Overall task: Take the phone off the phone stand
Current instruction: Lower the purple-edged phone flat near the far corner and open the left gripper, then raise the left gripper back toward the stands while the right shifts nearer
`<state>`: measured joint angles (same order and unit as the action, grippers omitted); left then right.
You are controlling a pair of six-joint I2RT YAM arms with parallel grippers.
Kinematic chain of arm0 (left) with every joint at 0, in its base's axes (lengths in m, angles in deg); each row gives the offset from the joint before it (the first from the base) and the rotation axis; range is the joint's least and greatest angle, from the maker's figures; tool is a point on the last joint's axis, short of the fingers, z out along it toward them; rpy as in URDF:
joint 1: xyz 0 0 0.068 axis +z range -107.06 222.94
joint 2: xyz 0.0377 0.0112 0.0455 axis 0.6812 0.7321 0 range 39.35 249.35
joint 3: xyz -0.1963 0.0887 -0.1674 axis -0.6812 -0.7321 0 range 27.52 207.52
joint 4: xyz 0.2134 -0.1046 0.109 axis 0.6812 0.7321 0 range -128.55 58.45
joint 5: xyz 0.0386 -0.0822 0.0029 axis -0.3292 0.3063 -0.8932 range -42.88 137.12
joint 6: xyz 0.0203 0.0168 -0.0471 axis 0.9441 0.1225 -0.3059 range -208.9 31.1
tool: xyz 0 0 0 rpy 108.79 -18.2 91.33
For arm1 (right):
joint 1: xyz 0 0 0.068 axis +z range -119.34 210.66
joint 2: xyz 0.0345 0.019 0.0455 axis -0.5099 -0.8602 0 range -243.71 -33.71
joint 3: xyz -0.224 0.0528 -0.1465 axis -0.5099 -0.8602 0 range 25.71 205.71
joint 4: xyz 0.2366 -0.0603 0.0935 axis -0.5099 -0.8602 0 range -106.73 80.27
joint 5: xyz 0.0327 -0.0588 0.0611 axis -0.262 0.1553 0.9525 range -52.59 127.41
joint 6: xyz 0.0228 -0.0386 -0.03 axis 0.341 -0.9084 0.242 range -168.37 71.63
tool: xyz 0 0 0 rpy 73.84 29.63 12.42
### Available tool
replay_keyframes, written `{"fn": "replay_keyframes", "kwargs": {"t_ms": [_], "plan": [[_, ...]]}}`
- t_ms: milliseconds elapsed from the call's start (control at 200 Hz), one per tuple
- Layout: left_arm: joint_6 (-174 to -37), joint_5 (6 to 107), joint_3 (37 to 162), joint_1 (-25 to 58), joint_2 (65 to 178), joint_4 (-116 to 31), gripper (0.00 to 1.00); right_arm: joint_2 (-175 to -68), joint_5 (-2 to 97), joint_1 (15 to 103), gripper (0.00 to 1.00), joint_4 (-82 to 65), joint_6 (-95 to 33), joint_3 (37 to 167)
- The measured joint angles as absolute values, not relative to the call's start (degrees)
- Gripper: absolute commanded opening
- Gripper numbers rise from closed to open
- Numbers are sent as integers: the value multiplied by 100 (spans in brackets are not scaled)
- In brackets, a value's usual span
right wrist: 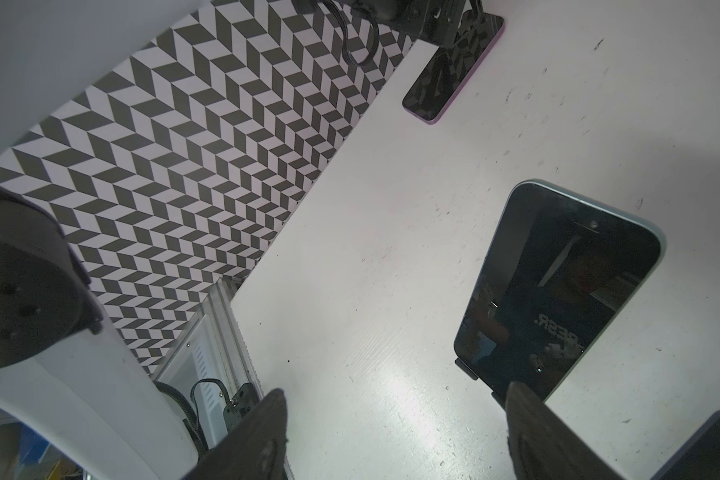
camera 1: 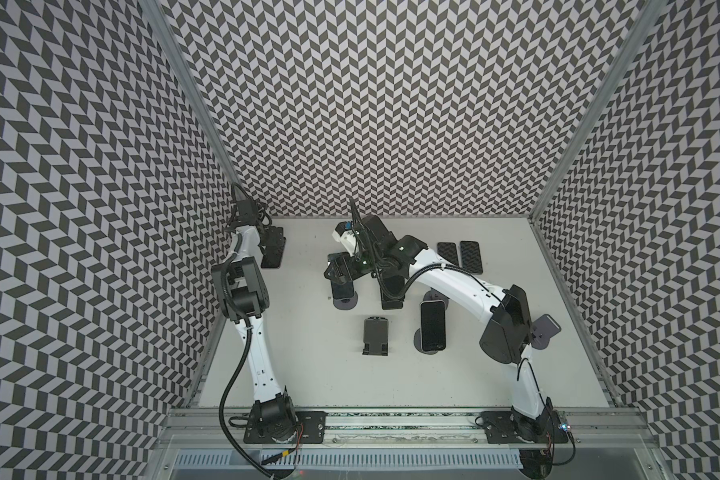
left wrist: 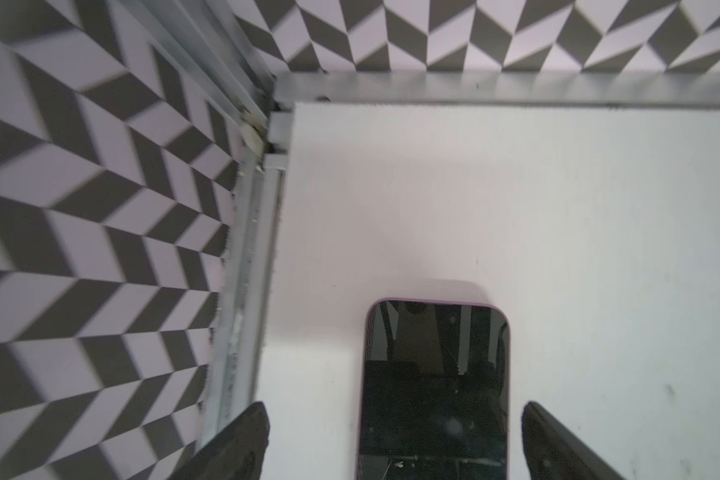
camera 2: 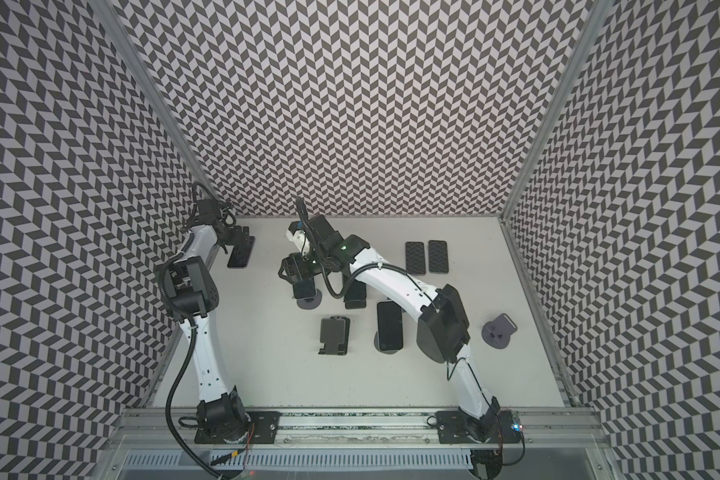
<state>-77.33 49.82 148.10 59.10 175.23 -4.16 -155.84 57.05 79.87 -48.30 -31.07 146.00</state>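
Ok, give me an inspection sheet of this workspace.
Surface: white table, scuffed.
Job's things: pale-edged phone on a round stand by the right gripper; second phone on its own base; purple-edged phone flat on the table.
Clutter: pair of phones flat at the back; empty black stand; empty grey stand.
Grippers: left gripper open, astride the purple-edged phone, not touching; right gripper open.
Cables: black conduit along each arm.
Surroundings: chevron walls, aluminium frame.
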Motion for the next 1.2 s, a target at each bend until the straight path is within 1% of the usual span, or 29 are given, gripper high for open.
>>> {"fn": "replay_keyframes", "kwargs": {"t_ms": [230, 391, 496, 626, 756, 901, 1041, 1197], "plan": [[-8323, 4547, 14005, 5910, 16076, -917, 95, -15400, 5589, 7987, 85, -4854, -3140, 14718], [-8673, 4563, 12823, 5895, 14821, -1369, 93, -14967, 5381, 7987, 86, -4961, -3147, 14624], [-8721, 4517, 11833, 5823, 13901, -1666, 93, -14362, 5213, 7987, 86, -4937, -3171, 14121], [-8717, 4471, 10961, 5637, 12968, -1826, 92, -13455, 5097, 7987, 86, -4766, -3164, 13098], [-8736, 4438, 10423, 5248, 12227, -1896, 91, -12797, 5062, 7987, 86, -4506, -3114, 12145], [-8900, 4344, 10075, 4594, 11654, -1872, 90, -12436, 4968, 7987, 86, -4218, -3000, 11398], [-9143, 4202, 9774, 3842, 11331, -1861, 90, -12244, 4835, 7987, 86, -3960, -2906, 10987], [-9492, 4169, 9378, 3150, 10988, -1627, 89, -12060, 4564, 7987, 87, -3743, -2906, 10888]]}}
